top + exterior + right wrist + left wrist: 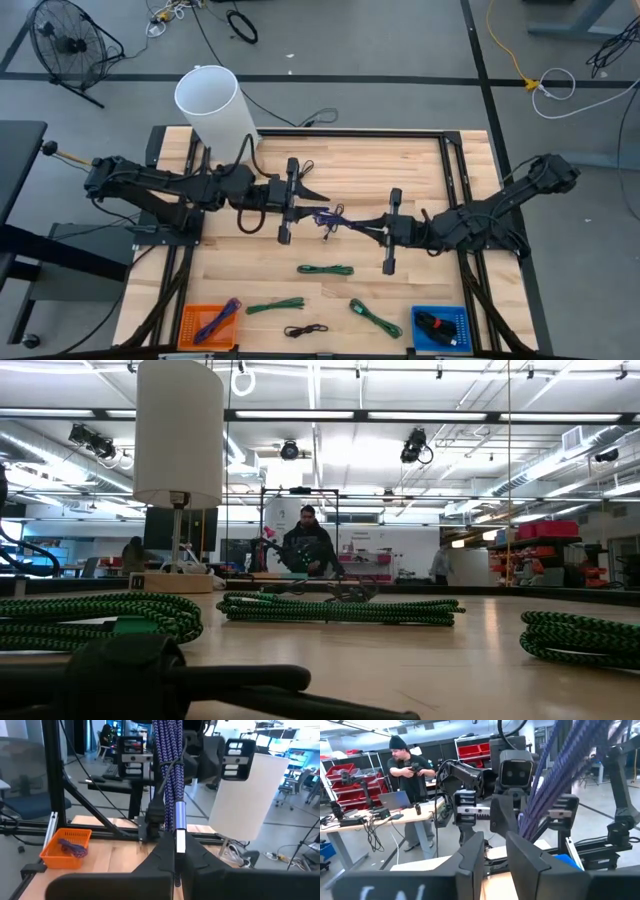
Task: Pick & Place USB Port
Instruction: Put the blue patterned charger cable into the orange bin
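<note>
A purple braided USB cable point(330, 217), bundled in several strands, hangs in the air mid-table between my two grippers. My right gripper point(362, 227) comes level from the table's right and is shut on it point(177, 851). My left gripper point(312, 203) faces it level from the table's left. Its fingers stand apart, with light table showing between them point(496, 845). In the left wrist view the cable point(555, 780) rises past one side of the left fingers; whether it touches them I cannot tell. My right gripper pinches the purple cable at its plug end, with the silver-white USB plug point(179, 837) between the two fingers. The fingers come level from the table's right and lie along the bundle. The bundle point(167, 765) reaches on from the fingertips toward the left gripper, lifted clear of the table.
A tall white cylinder point(212, 100) stands at the far left. Three green cables point(325, 269) point(275, 306) point(375, 316) and a black one point(305, 329) lie on the near half. An orange bin point(190, 335) holds a purple cable; a blue bin point(455, 335) holds a black one. A person point(308, 545) is beyond the table.
</note>
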Motion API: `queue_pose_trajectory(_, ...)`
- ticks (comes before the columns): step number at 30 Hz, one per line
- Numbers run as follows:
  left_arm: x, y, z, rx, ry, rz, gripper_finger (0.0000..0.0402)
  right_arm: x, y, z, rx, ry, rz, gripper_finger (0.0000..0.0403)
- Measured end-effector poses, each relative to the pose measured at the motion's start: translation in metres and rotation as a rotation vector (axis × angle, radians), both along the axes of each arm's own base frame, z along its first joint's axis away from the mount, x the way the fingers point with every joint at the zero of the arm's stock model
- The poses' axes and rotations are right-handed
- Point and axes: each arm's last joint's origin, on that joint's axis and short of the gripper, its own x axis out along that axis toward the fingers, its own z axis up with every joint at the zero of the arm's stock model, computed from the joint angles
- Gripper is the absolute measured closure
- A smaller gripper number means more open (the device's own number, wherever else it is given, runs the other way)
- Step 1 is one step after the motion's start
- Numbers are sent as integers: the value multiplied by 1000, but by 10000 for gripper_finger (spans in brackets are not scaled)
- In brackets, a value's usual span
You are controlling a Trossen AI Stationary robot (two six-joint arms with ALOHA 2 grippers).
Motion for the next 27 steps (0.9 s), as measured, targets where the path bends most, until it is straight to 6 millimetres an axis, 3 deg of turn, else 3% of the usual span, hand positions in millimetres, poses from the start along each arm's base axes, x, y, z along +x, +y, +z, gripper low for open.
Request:
queue_pose_trajectory(15, 0, -2, 0, 5, -2, -55, 220, 7, 1, 0, -36, -35, -2, 403)
queue_pose_trajectory(27, 0, -3, 1, 8, -12, -93, 210, 30, -20, -9, -46, -39, -36, 403)
